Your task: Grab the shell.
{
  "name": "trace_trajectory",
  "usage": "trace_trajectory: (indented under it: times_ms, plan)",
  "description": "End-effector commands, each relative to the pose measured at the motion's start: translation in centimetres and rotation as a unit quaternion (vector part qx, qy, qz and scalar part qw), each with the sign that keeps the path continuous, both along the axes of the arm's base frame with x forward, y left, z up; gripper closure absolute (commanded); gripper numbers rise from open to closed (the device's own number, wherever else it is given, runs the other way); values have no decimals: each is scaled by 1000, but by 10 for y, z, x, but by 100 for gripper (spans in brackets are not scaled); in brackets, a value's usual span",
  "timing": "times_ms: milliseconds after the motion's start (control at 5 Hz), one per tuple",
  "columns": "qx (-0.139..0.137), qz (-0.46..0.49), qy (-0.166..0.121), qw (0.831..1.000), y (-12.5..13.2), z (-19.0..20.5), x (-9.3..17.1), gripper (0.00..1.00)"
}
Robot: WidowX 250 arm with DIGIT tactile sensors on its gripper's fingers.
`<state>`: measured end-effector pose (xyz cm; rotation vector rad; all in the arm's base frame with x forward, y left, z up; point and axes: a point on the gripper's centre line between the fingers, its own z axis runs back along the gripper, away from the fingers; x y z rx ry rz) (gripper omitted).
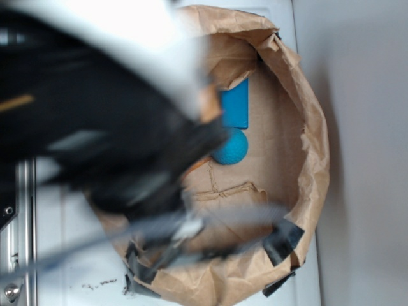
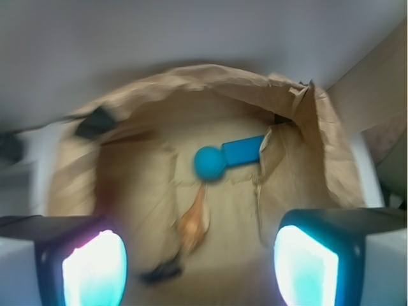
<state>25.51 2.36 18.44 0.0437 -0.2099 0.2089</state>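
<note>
The shell (image 2: 194, 223) is a slim orange-tan spindle lying on the brown paper floor of the bag, its pointed tail reaching up toward the blue ball (image 2: 210, 162). My gripper (image 2: 201, 261) hangs above it, open, with the shell seen between and a little beyond the two glowing pads (image 2: 95, 268). Nothing is held. In the exterior view my blurred black arm (image 1: 108, 140) covers the shell, and only a thin tan tip (image 1: 199, 164) peeks out beside the ball (image 1: 230, 147).
A blue rectangular block (image 2: 243, 151) touches the ball's far side. The crumpled paper bag wall (image 2: 319, 127) rings everything, held with black tape (image 1: 282, 241). A small dark scrap (image 2: 160, 273) lies near the shell.
</note>
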Motion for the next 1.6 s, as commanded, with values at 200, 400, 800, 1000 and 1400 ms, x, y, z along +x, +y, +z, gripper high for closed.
trace_trajectory:
  times_ms: [200, 400, 800, 1000, 1400]
  plan:
    - [-6, -2, -11, 1000, 23, -90, 2, 0]
    - [-29, -32, -23, 999, 6, -111, 1, 0]
    - [-78, -27, -14, 996, -15, -124, -2, 0]
    - [-93, -25, -8, 995, -21, -121, -9, 0]
    - [-58, -34, 24, 997, -41, -163, -21, 0]
